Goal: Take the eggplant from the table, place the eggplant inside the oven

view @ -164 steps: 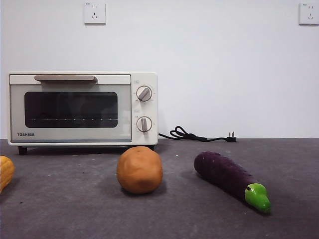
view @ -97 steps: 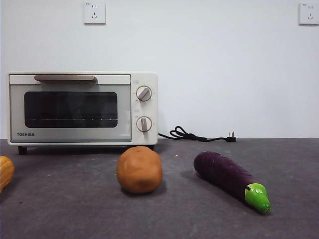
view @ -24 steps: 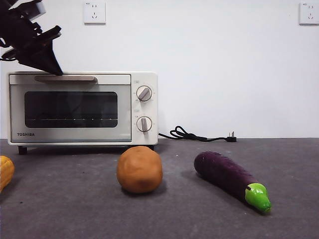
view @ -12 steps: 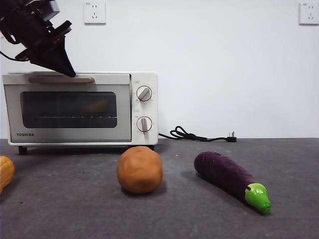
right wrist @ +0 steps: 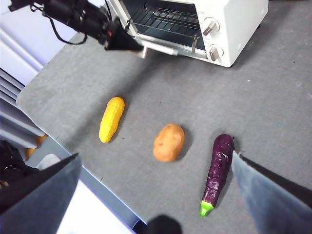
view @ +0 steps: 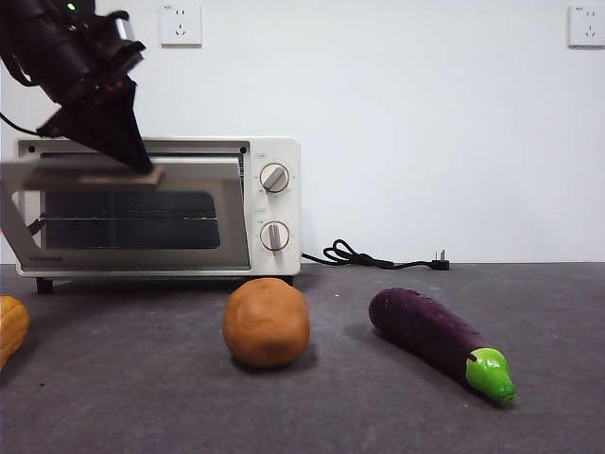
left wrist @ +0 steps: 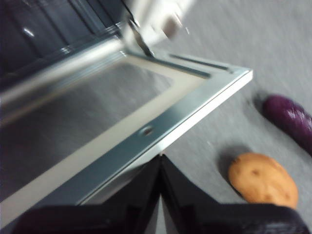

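Note:
The dark purple eggplant (view: 440,340) lies on the grey table (view: 369,416) at the right, green cap toward the camera; it also shows in the wrist views as eggplant (right wrist: 219,165) and eggplant (left wrist: 290,119). The cream oven (view: 274,203) stands at the back left with its door (view: 132,222) tilted partly open. My left gripper (view: 142,165) is shut, its tips hooked at the door's handle (view: 95,176). From the left wrist the door's inner frame (left wrist: 146,130) takes up the left and middle of the view. My right gripper (right wrist: 155,157) hangs open high above the table, apart from the eggplant.
An oval orange-brown potato (view: 266,322) sits left of the eggplant, in front of the oven. A yellow ribbed vegetable (right wrist: 111,118) lies further left. A black power cord (view: 369,257) trails behind the oven's right side. The table's edge (right wrist: 73,161) runs near the yellow vegetable.
The left gripper came in from the top left, reached the handle, and has pulled the oven door from shut to partly open. Eggplant, potato and yellow vegetable have not moved.

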